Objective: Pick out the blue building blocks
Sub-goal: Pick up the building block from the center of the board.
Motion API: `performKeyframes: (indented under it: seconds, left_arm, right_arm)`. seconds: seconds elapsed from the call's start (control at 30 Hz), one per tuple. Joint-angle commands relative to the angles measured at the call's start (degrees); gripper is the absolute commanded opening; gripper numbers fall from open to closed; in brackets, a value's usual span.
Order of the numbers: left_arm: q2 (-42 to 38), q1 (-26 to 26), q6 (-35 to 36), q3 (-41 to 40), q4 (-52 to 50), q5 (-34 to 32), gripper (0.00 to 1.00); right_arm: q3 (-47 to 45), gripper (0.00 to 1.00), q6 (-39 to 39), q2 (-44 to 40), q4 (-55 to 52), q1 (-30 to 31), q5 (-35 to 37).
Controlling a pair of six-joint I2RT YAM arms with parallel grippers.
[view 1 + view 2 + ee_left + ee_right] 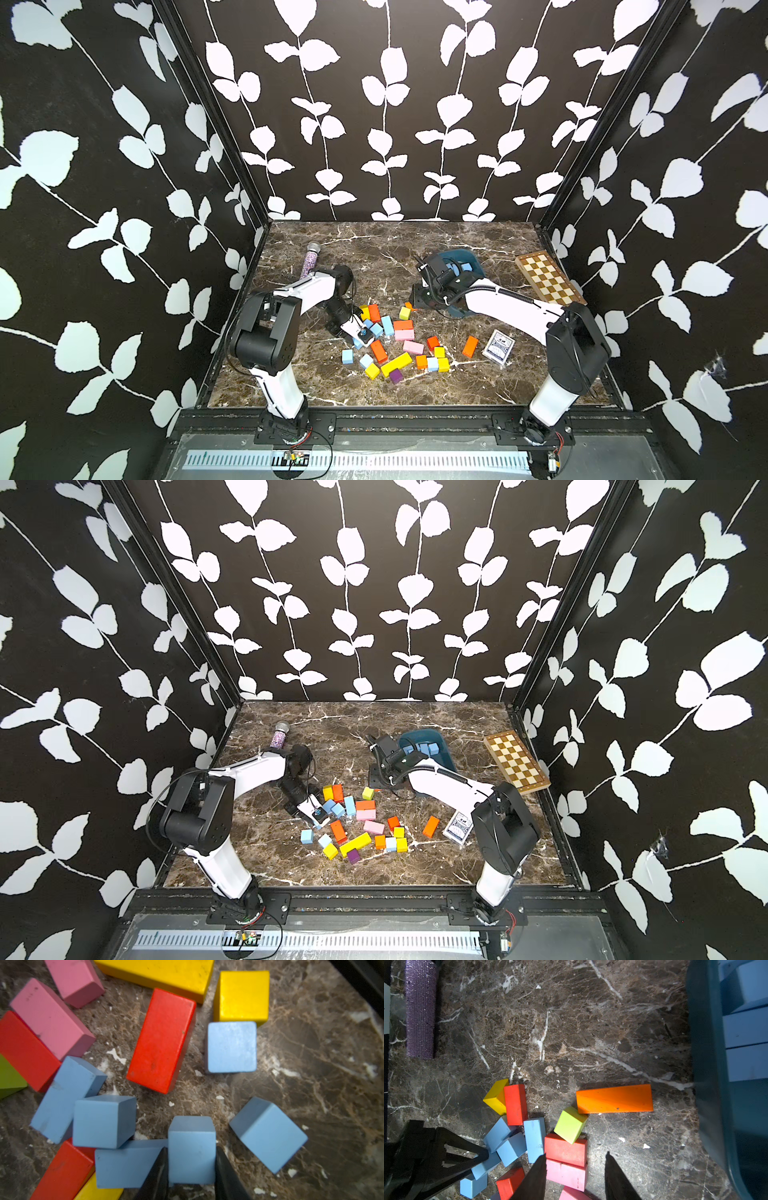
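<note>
Blue building blocks [376, 330] lie mixed among orange, yellow and pink ones on the marble table [332, 390]. Nearest the front edge, a lone blue cube [347, 356] and a second blue cube [366, 360] stand just beside a yellow cube [372, 370].

A little farther in, the left gripper [191, 1148] is clenched on the gripped blue cube [191, 1165]. One dark finger [160, 1174] presses one side face and the other presses the opposite face, with the cube square between them. A tilted blue cube [268, 1134] stands near it but apart. On the other side, a low blue block [128, 1165] touches that finger.

Beyond these, a blue bar [387, 325] lies against a red block [403, 324].

Farther back, the right gripper [575, 1154] hangs over the pile's far edge. Its jaws are parted and hold nothing, and the blue pieces lie off to one side of them, not between them.

At the back, the teal tray [424, 733] holds several more blue blocks [428, 748].
</note>
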Motion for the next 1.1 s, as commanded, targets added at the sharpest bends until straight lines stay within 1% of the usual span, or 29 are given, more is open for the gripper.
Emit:
performKeyframes:
  seconds: [0.0, 0.07, 0.17, 0.23, 0.3, 0.53, 0.73, 1.07]
  left_arm:
    - [-5.73, -0.11, -7.78, 2.85, -2.15, 8.23, 0.26]
    - [-7.83, -0.07, -14.93, 3.24, 1.16, 13.37, 0.25]
    - [-10.16, -0.11, -27.31, 2.79, 10.21, 18.87, 0.25]
    - [-10.79, -0.11, -34.27, 2.35, 16.31, 20.83, 0.25]
    - [-10.86, -0.11, -39.03, 2.17, 20.80, 21.78, 0.25]
    - [-10.27, -0.11, -47.70, 2.00, 30.61, 22.69, 0.25]
    - [-10.44, -0.15, -53.47, 1.16, 37.63, 23.82, 0.26]
    - [-11.91, -0.13, -55.50, -0.37, 42.01, 27.39, 0.26]
  right_arm:
    - [1.69, 0.46, -0.24, -1.62, 2.89, -0.96, -3.71]
    - [1.67, 0.47, -0.25, -2.32, 5.21, -1.92, -7.28]
    - [1.63, 0.49, -0.21, -2.56, 8.70, -3.58, -14.90]
    - [3.88, 0.50, -0.64, -2.36, 9.38, -4.12, -19.24]
    - [4.97, 0.51, -1.55, -1.99, 8.46, -4.41, -22.52]
    - [6.22, 0.52, -2.32, -1.13, 6.11, -5.98, -30.17]
    - [7.33, 0.53, -2.22, 0.51, 5.40, -6.01, -32.71]
    - [9.81, 0.52, -2.00, 2.96, 6.87, -6.25, -33.73]
